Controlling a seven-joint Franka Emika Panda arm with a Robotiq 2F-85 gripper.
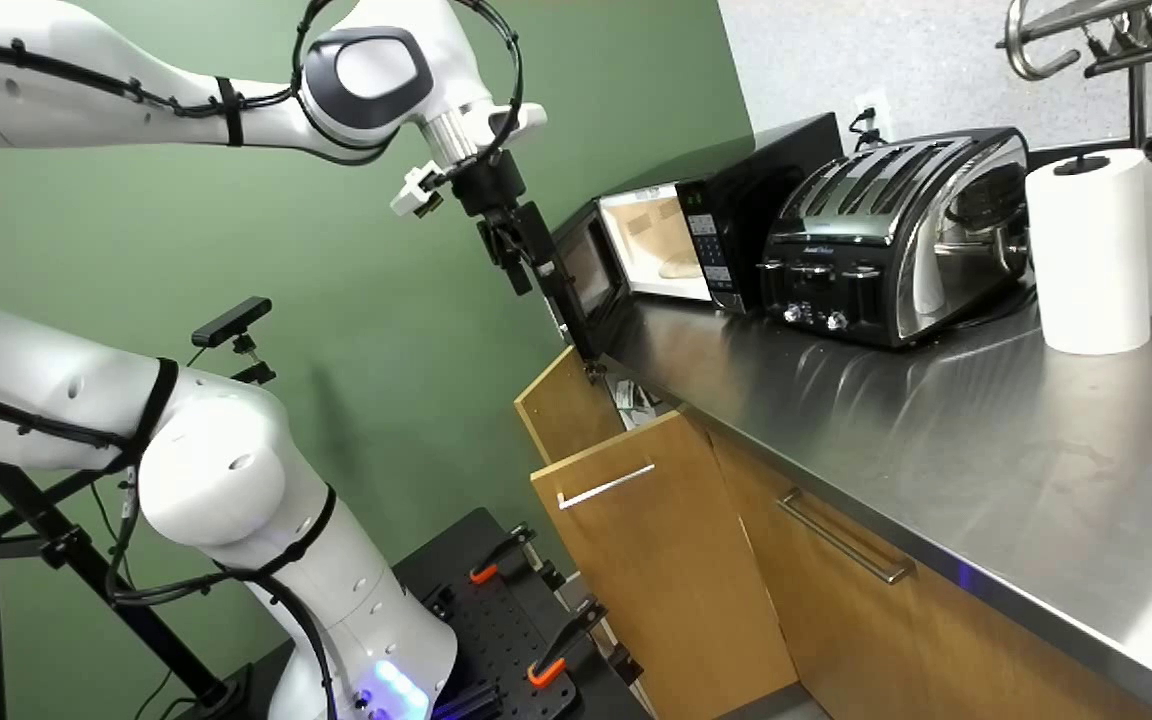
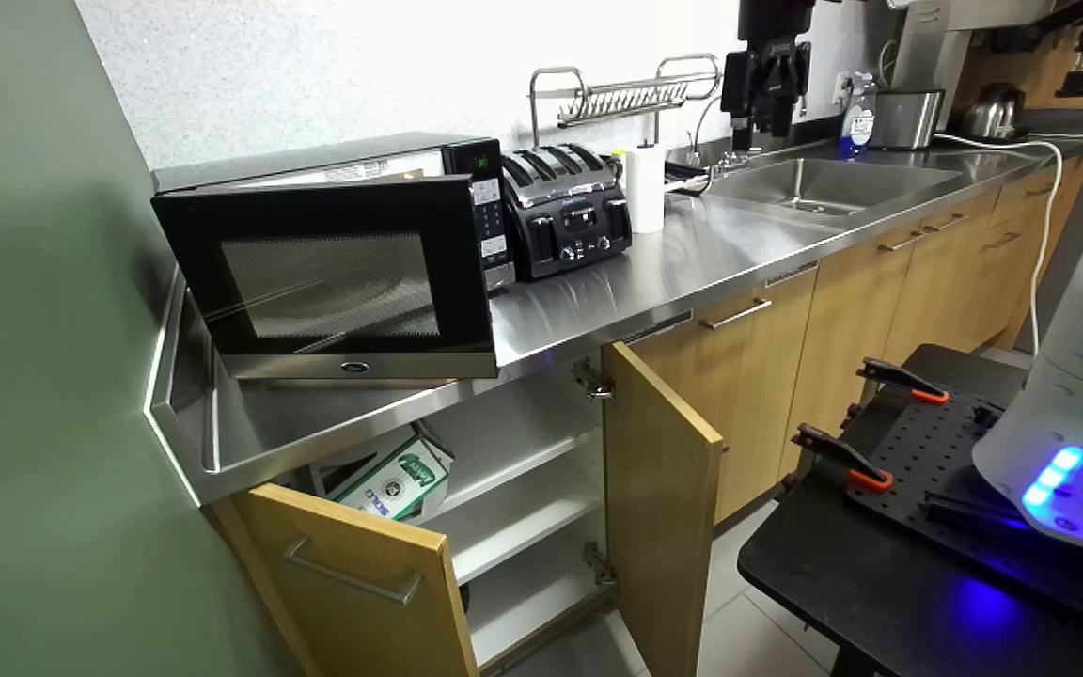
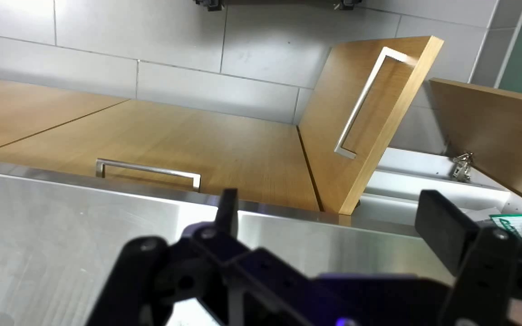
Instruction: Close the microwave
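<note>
The black microwave (image 1: 781, 175) stands on the counter and also shows in an exterior view (image 2: 473, 158). Its hinged door (image 2: 325, 273) stands wide open, swung out over the counter's front edge. The pale tan interior (image 1: 661, 240) shows in an exterior view. The gripper (image 2: 772, 118) points down, apart from the door and well to its right in the other exterior view. In an exterior view the gripper (image 1: 526, 275) overlaps the door's dark edge (image 1: 576, 300) in the picture. In the wrist view the gripper (image 3: 330, 197) is open, with nothing between its fingers; the microwave cannot be made out there.
A chrome toaster (image 1: 896, 240) stands beside the microwave, then a paper towel roll (image 1: 1091, 255). Below the steel counter (image 3: 84, 240), two cabinet doors (image 2: 664, 508) (image 2: 353, 574) stand open. A dish rack (image 2: 626, 99) and a sink (image 2: 814, 183) lie farther along.
</note>
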